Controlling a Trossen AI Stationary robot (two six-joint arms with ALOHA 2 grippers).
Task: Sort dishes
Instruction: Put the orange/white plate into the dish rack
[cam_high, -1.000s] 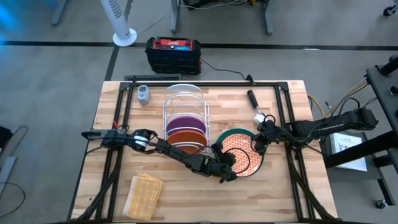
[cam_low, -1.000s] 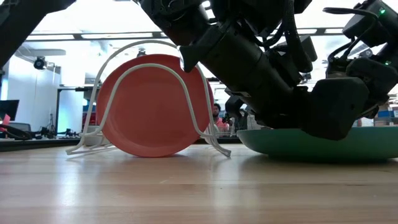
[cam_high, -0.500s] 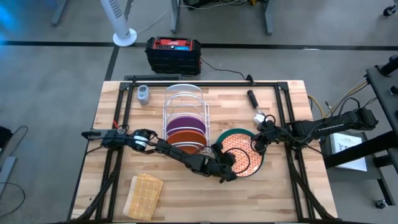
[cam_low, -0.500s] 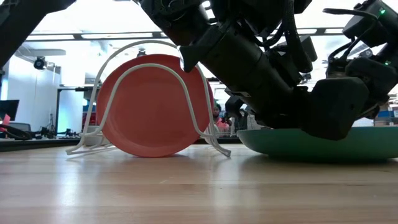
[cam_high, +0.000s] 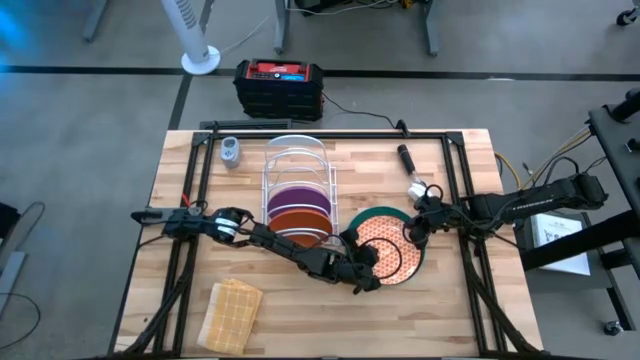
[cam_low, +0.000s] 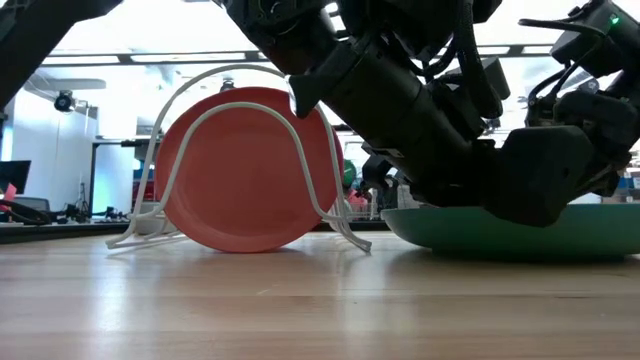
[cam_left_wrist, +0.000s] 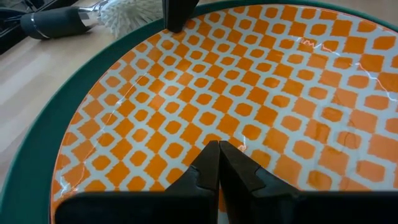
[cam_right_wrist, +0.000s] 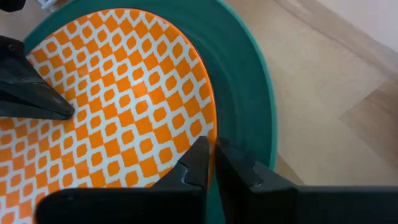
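Now both pincers sit on the orange-patterned plate (cam_high: 390, 250), which lies inside the teal-green plate (cam_high: 413, 262) on the counter (cam_high: 470, 310).

Your right pincer (cam_right_wrist: 213, 163) is nearly closed, its fingers straddling the patterned plate's rim, probably to lift it out; your left pincer (cam_left_wrist: 218, 165) is closed and empty, tips pressed on the plate's face, likely steadying it. Behind the left pincer stands the white wire rack (cam_high: 297, 170), holding the purple plate (cam_high: 296, 196) and plain orange plate (cam_high: 298, 219). Beyond the right pincer lies a brush (cam_high: 411, 170); the left arm crosses in front of the rack, crowding any path there.
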